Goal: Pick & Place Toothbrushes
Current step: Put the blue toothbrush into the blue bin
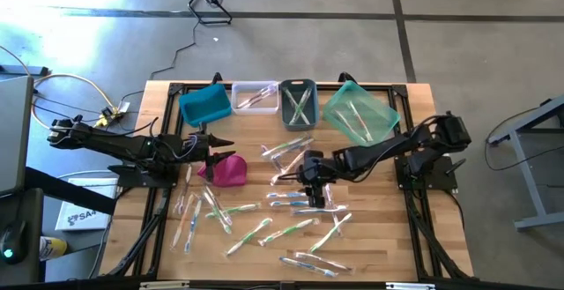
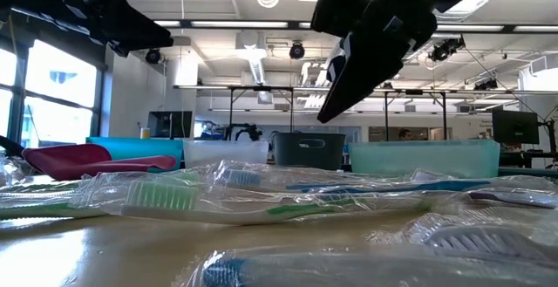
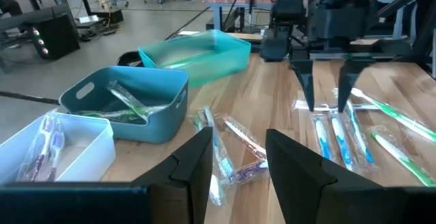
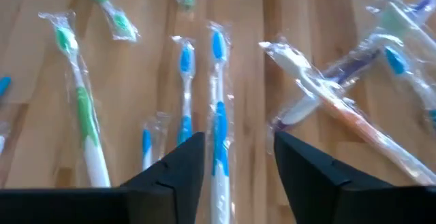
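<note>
Several plastic-wrapped toothbrushes (image 1: 264, 230) lie flat and scattered over the wooden table (image 1: 388, 237). My right gripper (image 1: 310, 182) hangs open, slanting down, just above a row of blue-handled toothbrushes (image 4: 218, 115). Its two fingers (image 3: 310, 91) stand on either side of one of them, clear of it. A white and orange toothbrush (image 4: 327, 98) lies beside that row. My left gripper (image 1: 226, 140) waits open above the table's left part, near the blue bin, with nothing between its fingers (image 3: 197, 166).
Along the far edge stand a blue bin (image 1: 204, 105), a clear bin (image 1: 256, 96), a grey bin (image 1: 298, 105) and a teal bin (image 1: 359, 114), the last three with toothbrushes inside. A magenta pouch (image 1: 226, 170) lies under my left gripper. Bare wood shows at the near right.
</note>
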Controlling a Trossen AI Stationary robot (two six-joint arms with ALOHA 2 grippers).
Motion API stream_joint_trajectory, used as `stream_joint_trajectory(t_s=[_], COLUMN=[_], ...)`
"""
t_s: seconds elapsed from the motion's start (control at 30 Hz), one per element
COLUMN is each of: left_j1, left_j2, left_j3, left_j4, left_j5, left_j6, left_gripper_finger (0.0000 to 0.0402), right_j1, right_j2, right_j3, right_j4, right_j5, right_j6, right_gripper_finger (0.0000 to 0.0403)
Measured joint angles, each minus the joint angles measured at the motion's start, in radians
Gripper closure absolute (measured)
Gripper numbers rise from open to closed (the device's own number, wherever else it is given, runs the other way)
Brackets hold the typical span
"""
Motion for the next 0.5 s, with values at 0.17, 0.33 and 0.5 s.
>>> stream_joint_trajectory(t_s=[0.17,0.33,0.5], left_j1=[0.000,0.000,0.000], left_j2=[0.000,0.000,0.000], left_j3=[0.000,0.000,0.000], left_j4=[-0.005,-0.030,-0.042], left_j5=[0.000,0.000,0.003], left_j6=[0.000,0.000,0.000], left_gripper_finger=[0.0270,0.0270,0.0270], right_j1=[0.009,0.008,0.008], right_j2=[0.044,0.098,0.137], right_j3=[0.000,0.000,0.000], right_j4=[0.036,0.047,0.049], right_j5=[0.000,0.008,0.022], right_j6=[0.002,0.003,0.007], right_gripper_finger=[0.0217,0.0226,0.0233])
